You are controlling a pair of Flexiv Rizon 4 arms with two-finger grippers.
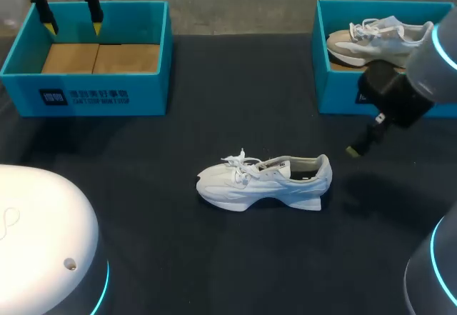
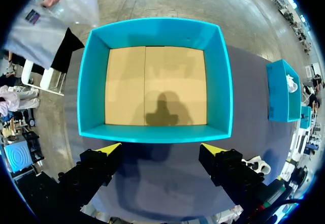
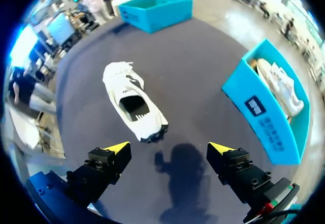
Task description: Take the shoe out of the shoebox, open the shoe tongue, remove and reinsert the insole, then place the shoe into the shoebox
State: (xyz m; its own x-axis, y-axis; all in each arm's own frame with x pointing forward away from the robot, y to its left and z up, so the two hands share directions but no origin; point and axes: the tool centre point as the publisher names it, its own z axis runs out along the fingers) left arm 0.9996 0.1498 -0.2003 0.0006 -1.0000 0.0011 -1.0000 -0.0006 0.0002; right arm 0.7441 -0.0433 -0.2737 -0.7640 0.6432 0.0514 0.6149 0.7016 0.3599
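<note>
A white shoe point(image 1: 264, 183) lies on its sole in the middle of the dark table, toe to the left, laces loose and its mouth open. In the right wrist view the shoe point(image 3: 133, 104) is ahead of my right gripper point(image 3: 169, 148), heel nearest; the fingers are open and apart from it. In the head view that gripper point(image 1: 360, 146) hangs just right of the heel, mostly hidden by the arm. My left gripper point(image 1: 71, 18) is open over the empty teal shoebox point(image 1: 86, 90) at the back left. The left wrist view looks down into that box, with its own gripper point(image 2: 161, 149) empty.
A second teal box point(image 1: 339, 90) at the back right holds another pale shoe point(image 1: 378, 40); it shows beside my right gripper as a box point(image 3: 264, 107) with its shoe point(image 3: 279, 84). Bare dark table surrounds the middle shoe.
</note>
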